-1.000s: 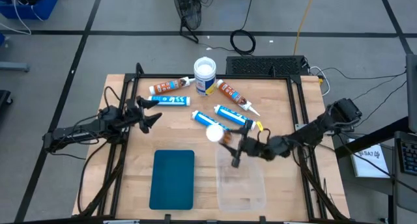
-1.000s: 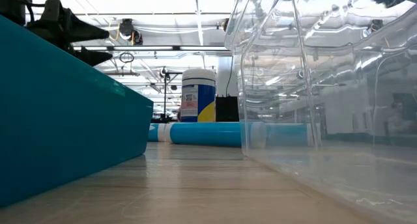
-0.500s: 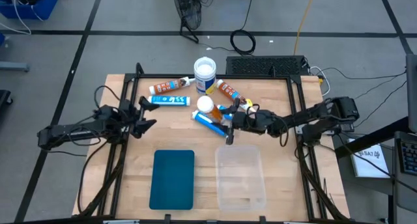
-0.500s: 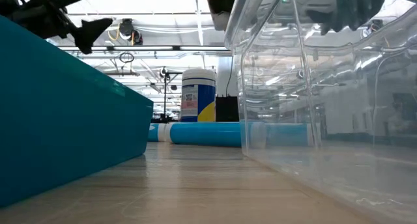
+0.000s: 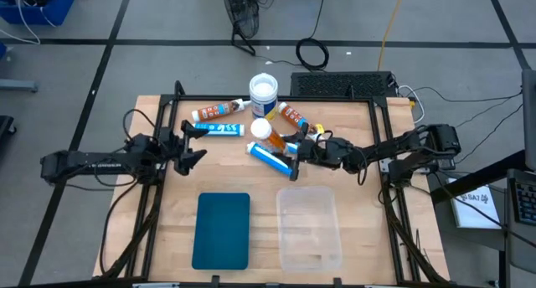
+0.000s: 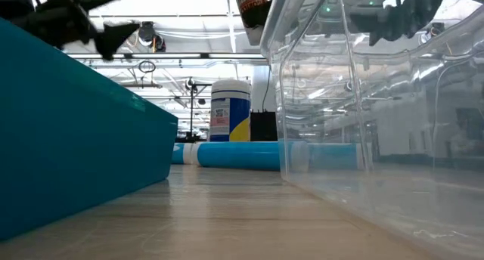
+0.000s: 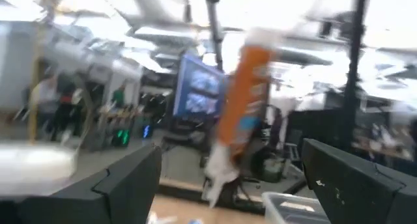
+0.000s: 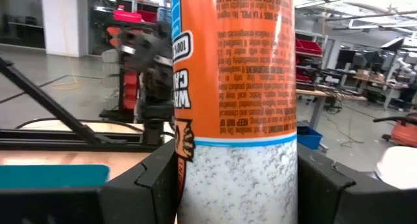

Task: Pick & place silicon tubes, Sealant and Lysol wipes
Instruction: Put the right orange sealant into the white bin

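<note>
My right gripper [image 5: 295, 154] is shut on an orange sealant tube [image 5: 266, 136], held up over the middle of the table; the tube also shows in the low view [image 6: 252, 3] and the left wrist view [image 7: 242, 100]. My left gripper [image 5: 199, 146] is open and empty, left of the tubes. The Lysol wipes canister [image 5: 263, 95] stands upright at the far edge. Two orange tubes [image 5: 218, 112] [image 5: 300, 120] and three blue tubes [image 5: 218, 130] [image 5: 272, 158] lie on the table. My right gripper pinches the orange tube's body [image 8: 234, 165] between its two fingers [image 8: 150, 185], which lie across the tube. The fingers come about level from the table's right. The tube is lifted clear and stands nearly upright, white nozzle [image 7: 218, 178] down and flat end [image 5: 261, 131] up.
A teal bin [image 5: 222, 229] and a clear plastic bin [image 5: 310, 229] stand side by side at the near edge. A third blue tube [image 5: 293, 141] lies partly under my right gripper. Black frame rails run along the table's left and right sides.
My right gripper has carried the orange tube from over the clear bin's far rim toward the table's far edge and a little left. It now hangs over the blue tubes. The tube stays gripped and clear of the table.
</note>
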Controlling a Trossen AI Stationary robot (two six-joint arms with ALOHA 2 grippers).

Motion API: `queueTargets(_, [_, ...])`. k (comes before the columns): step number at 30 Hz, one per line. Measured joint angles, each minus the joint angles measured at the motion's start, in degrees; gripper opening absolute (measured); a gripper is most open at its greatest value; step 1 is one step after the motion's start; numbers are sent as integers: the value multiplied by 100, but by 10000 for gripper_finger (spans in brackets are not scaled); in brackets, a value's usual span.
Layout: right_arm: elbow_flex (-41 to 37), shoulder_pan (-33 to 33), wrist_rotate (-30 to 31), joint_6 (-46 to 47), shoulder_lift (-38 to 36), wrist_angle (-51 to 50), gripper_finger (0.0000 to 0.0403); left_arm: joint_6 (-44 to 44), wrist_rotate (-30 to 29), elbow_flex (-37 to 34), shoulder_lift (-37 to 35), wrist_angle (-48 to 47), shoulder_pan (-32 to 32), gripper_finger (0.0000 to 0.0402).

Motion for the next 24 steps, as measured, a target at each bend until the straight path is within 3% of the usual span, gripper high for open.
queueTargets(6, [0, -51, -7, 66, 2, -43, 207, 1145, -298, 987, 1572, 68, -762, 363])
queueTargets(15, [0, -53, 3, 155, 2, -46, 207, 1860, -20, 2719, 3739, 71, -1322, 363])
queueTargets(24, [2, 34, 2, 265, 7, -126, 207, 2615, -303, 3891, 4803, 75, -1525, 363])
